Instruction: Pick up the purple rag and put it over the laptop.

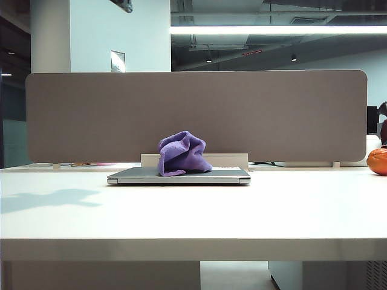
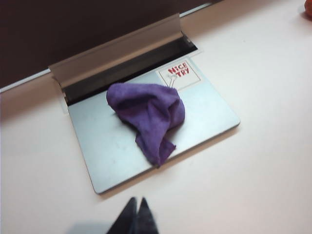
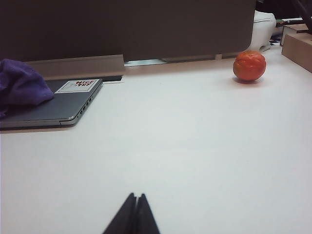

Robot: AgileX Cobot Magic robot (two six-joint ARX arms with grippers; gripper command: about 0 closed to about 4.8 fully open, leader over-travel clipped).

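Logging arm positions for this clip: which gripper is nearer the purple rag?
Left. The left gripper is shut above the table just off the laptop's front edge, facing the purple rag. The right gripper, also shut, sits farther off to the side.

You get bright, even light from the ceiling strip light — it glares white. A soft arm shadow lies on the table; the left wrist view is slightly blurred — its far corners fall dark.

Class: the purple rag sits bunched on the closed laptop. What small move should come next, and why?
Probably retract the left gripper, fingers shut and empty: the purple rag already rests on the laptop. The right gripper, also shut, sits away.
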